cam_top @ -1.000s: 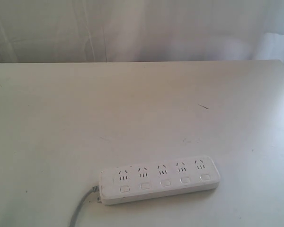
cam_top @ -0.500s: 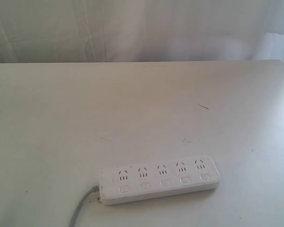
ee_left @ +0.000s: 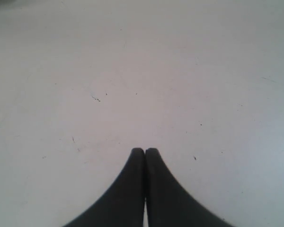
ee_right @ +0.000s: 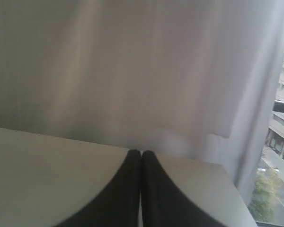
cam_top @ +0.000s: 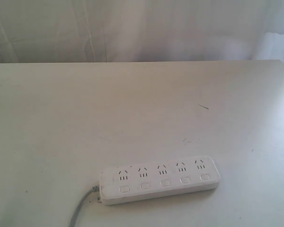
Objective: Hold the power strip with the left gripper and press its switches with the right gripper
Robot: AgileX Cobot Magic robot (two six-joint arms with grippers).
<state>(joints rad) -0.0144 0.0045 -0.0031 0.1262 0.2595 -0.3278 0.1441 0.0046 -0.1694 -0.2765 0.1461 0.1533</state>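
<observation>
Left gripper (ee_left: 145, 151): jaws pressed fully together, tips touching, gripping nothing. It hung over bare white table (ee_left: 132, 71), with only small dark specks on the surface under it.

Right gripper (ee_right: 141, 152): jaws also closed tip to tip, holding nothing. It was raised and pointed across the table toward the pale curtain (ee_right: 132, 71). A strip of window (ee_right: 277, 156) showed past the curtain's edge, with buildings and greenery outside.

Strip (cam_top: 160, 179): it lay flat on the table near the near edge, a little right of centre in the exterior view. Its long axis ran left to right, and the right end sat slightly farther back than the left. The five sockets (cam_top: 162, 169) ran along its far side. The five switches (cam_top: 165, 182) ran along its near side, one in front of each socket. Whether any switch was pressed in could not be told at this blur.

Cord (cam_top: 80, 208): grey, it left the strip's left end and curved toward the near edge, out of frame.

A short dark mark (cam_top: 203, 106) lay on the table farther back and to the right, well apart from the strip. The curtain closed off the far side behind the table.
</observation>
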